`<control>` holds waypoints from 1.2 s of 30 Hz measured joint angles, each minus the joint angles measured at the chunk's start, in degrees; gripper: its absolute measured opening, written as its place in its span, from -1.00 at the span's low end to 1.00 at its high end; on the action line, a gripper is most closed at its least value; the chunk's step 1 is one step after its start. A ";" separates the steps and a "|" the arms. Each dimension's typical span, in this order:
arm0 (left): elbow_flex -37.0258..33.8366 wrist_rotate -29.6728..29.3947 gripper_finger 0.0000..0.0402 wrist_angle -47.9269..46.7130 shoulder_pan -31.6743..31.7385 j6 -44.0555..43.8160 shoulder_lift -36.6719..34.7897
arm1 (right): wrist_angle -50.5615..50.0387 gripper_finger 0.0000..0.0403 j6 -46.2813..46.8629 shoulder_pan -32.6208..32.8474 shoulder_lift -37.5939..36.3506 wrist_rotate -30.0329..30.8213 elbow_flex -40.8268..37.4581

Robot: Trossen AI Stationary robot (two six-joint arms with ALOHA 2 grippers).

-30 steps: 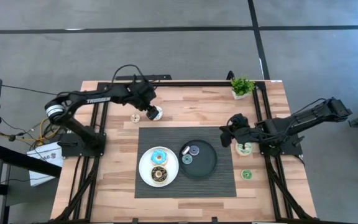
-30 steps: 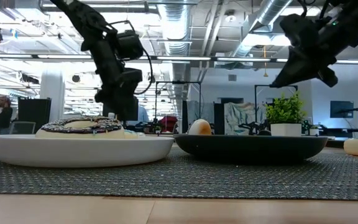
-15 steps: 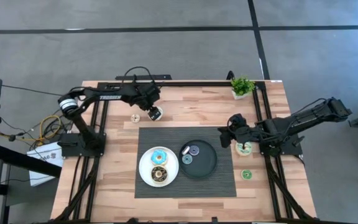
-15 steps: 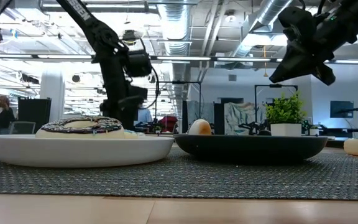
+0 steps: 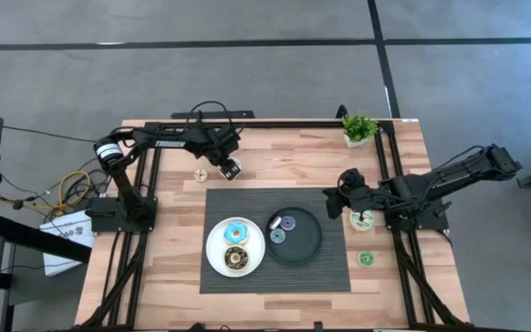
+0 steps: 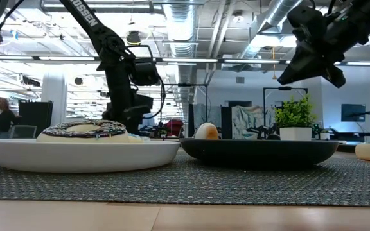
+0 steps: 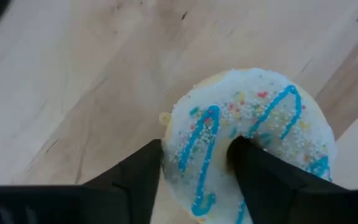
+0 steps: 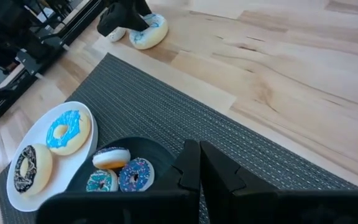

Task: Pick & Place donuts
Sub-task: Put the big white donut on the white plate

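Observation:
My left gripper (image 5: 227, 168) is over the bare wood beyond the mat's far left corner, closing on the white donut with blue drizzle (image 7: 253, 118), which also shows in the right wrist view (image 8: 151, 30). A coin-sized yellow donut (image 5: 201, 174) lies just to its left. The white plate (image 5: 213, 249) carries the blue donut (image 5: 236, 231) and the chocolate donut (image 5: 236, 259). The black plate (image 5: 313, 247) holds small donuts (image 8: 135, 174). My right gripper (image 5: 337, 192) hangs shut above the mat's right edge. The pale green donut (image 5: 362, 219) and a small green one (image 5: 365, 259) lie on the wood at its right. My left gripper has one finger (image 7: 247, 168) in the white donut's hole and the other finger (image 7: 145, 171) outside the ring, with a section of the iced ring (image 7: 197, 143) between them. The fingers come from above, pointing down. In the right wrist view the donut seems to lie on the wood.
A grey woven mat (image 5: 330, 272) under both plates covers the table's middle. A small potted plant (image 5: 359, 127) stands at the far right corner. Black frame rails run along the left and right table edges. Bare wood lies along the near edge and far middle.
My left arm has swung its elbow toward the table's far edge, while its gripper has stayed at the white donut, shifting slightly rightward. The donut has kept its place.

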 joint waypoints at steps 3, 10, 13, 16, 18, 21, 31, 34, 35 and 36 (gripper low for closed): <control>0.00 -0.02 -0.24 -0.02 0.00 -1.41 0.00 | -0.37 -1.00 -0.03 0.00 0.00 -0.01 0.00; 2.39 -0.02 -0.48 -6.47 -1.26 -7.23 -3.25 | -1.27 -1.00 -1.14 0.04 0.00 -1.56 0.00; 2.56 0.04 -0.53 -6.92 -3.57 -11.42 -7.71 | -1.29 -1.00 -3.09 0.04 0.00 -3.85 0.00; 2.56 0.05 -0.56 -8.83 -7.26 -16.81 -13.18 | -1.28 -1.00 -4.98 0.04 0.00 -6.40 0.00; 2.56 -1.75 -0.57 -11.53 -11.00 -21.09 -16.96 | -1.13 -1.00 -6.17 0.04 0.00 -8.02 0.00; 2.56 -8.19 -0.57 -16.42 -18.84 -29.80 -21.78 | -0.67 -1.00 -6.94 0.13 0.00 -9.78 0.00; 1.91 -24.29 -0.57 -22.54 -51.83 -66.44 -24.64 | 1.03 -1.00 -11.85 0.11 0.00 -15.23 0.02; 0.60 -25.70 -0.57 -22.36 -58.54 -77.24 -22.96 | 1.29 -1.00 -12.13 0.11 0.01 -16.14 0.02; 0.33 -25.89 -0.57 -22.05 -60.29 -80.36 -22.27 | 1.34 -1.00 -12.35 0.11 0.00 -16.32 0.02; -0.13 -26.03 -0.57 -21.57 -61.88 -82.90 -21.48 | 1.55 -1.00 -12.92 0.11 0.00 -16.56 0.02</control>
